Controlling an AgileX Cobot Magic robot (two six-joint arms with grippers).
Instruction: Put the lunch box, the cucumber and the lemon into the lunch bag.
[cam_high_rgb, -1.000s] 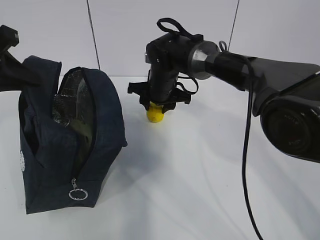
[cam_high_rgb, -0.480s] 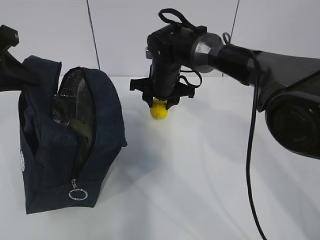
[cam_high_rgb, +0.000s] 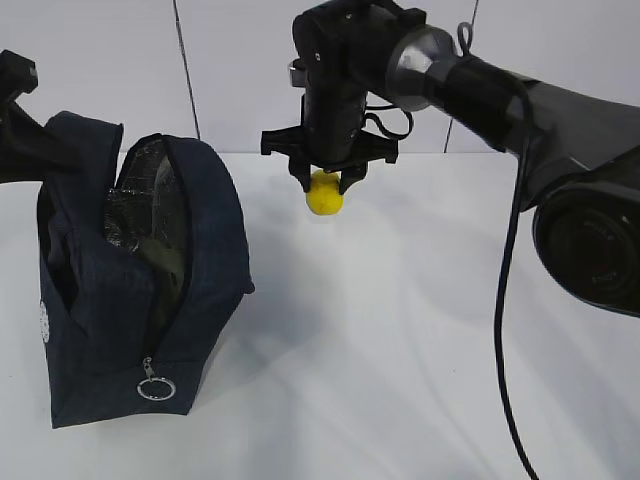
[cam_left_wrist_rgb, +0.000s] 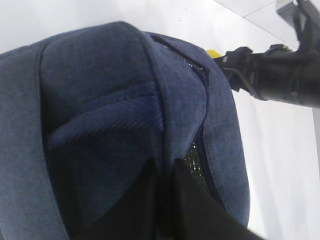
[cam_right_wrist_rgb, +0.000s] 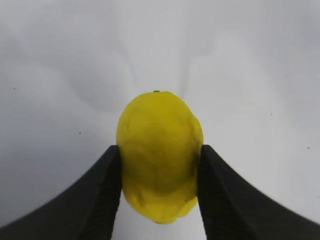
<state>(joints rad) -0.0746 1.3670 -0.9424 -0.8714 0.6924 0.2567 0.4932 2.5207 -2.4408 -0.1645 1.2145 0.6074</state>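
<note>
The navy lunch bag (cam_high_rgb: 205, 250) stands on the left of the white table, its top zipper open and the silver lining showing. My left gripper (cam_left_wrist_rgb: 167, 200) is shut on the bag's upper fabric edge (cam_left_wrist_rgb: 160, 125) and holds the opening apart. My right gripper (cam_high_rgb: 325, 183) is shut on the yellow lemon (cam_high_rgb: 324, 194) and holds it in the air to the right of the bag, above the table. The right wrist view shows the lemon (cam_right_wrist_rgb: 160, 155) pinched between both fingers. A sliver of the lemon (cam_left_wrist_rgb: 214, 53) shows past the bag. The lunch box and the cucumber are out of view.
The bag's silver ring pull (cam_high_rgb: 156, 388) hangs at its lower front corner. The white table (cam_high_rgb: 400, 350) spreads right of and in front of the bag. The right arm's cable (cam_high_rgb: 497, 300) hangs down on the right.
My right gripper has risen with the lemon, lifting it off the table and slightly to the right. The bag and the left gripper have not moved.
</note>
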